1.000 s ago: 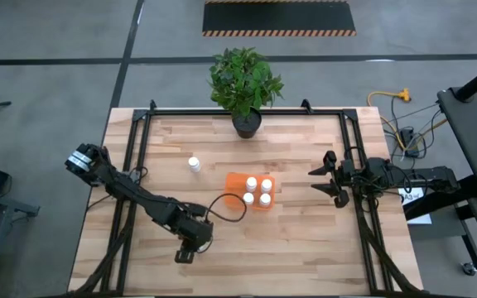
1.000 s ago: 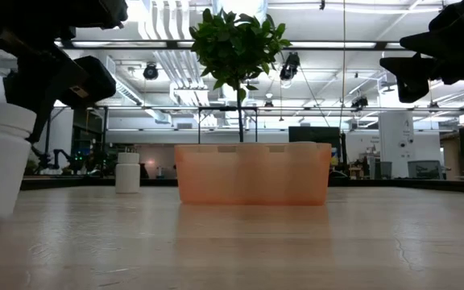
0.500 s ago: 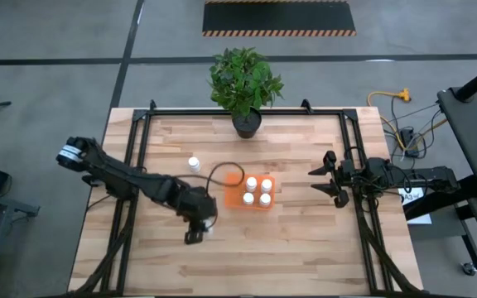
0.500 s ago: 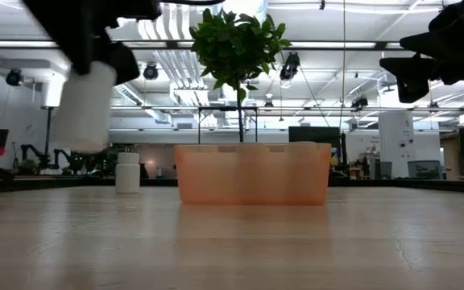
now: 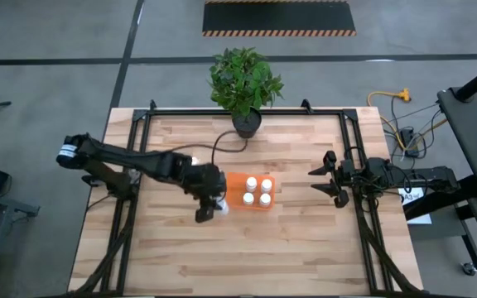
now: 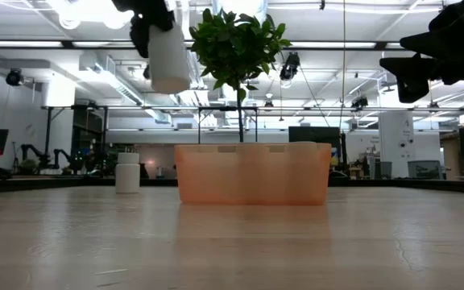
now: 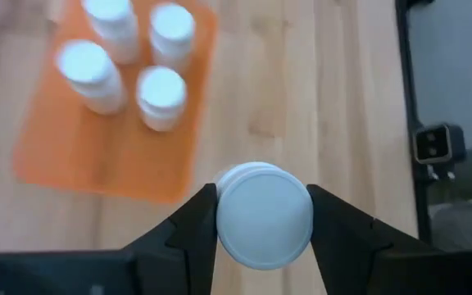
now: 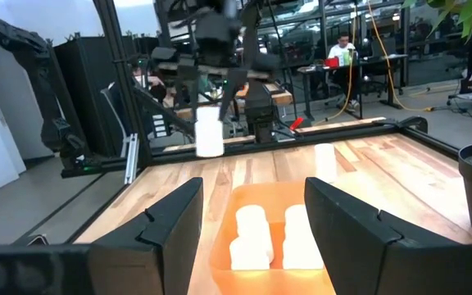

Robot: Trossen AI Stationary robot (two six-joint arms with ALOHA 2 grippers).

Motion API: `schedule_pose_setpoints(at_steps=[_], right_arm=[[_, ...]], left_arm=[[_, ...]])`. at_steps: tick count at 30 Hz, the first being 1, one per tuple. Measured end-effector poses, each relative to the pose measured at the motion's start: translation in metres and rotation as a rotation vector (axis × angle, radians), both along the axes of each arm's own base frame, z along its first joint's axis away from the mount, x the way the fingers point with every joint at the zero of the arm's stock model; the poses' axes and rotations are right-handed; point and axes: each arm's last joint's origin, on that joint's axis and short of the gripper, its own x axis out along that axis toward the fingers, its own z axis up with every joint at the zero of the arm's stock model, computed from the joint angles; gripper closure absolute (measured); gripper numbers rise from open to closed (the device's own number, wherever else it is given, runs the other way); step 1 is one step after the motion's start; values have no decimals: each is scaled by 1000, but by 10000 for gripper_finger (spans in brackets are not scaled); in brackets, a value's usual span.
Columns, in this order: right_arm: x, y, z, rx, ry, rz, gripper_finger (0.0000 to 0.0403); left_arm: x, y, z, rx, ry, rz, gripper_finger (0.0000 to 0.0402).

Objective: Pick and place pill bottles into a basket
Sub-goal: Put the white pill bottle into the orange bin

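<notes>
My left gripper (image 5: 214,205) is shut on a white pill bottle (image 6: 169,60) and holds it in the air just off the left end of the orange basket (image 5: 232,184). The basket stands mid-table with several white-capped bottles (image 7: 161,92) upright in it. One more bottle (image 6: 127,173) stands on its base on the table, left of the basket and farther back. My right gripper (image 5: 320,182) waits open at the table's right side, pointing level at the basket, nothing between its fingers. My left gripper pinches the bottle at its capped top (image 7: 264,215) between the two fingers (image 7: 195,229), one on each side. The fingers slant down from the table's left. The bottle hangs below them, roughly upright, clear of the table and above the basket's rim.
A green plant in a black pot (image 5: 245,122) stands at the table's far edge behind the basket. Black frame rails (image 5: 139,149) run along the table's left, right and far sides. Bare wood lies in front of the basket. A person (image 8: 344,47) sits far behind the table.
My left gripper has risen and swung from the table's near left toward the far edge and the right, to the basket's left end. It stays shut on the bottle, which has gone from near table height to well above the basket's rim.
</notes>
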Motion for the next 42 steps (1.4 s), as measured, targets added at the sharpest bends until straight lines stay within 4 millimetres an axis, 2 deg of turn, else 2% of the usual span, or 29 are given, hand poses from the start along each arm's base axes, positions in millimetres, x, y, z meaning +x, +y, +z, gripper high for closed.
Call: schedule_pose_setpoints(at_steps=[5,10,16,22,31,42], right_arm=[[0,0,0,1,1,-1,199],[0,0,0,1,0,0,199],[0,0,0,0,1,0,199],[0,0,0,-1,0,0,199],[0,0,0,0,0,1,199],[0,0,0,1,1,0,199]], left_arm=[[4,24,6,19,-3,61,258],[5,36,7,22,-6,97,258],[9,38,2,37,9,114,258],[27,37,-7,58,67,90,258],[50,39,-10,145,68,83,258],[69,38,-48,164,187,79,258]])
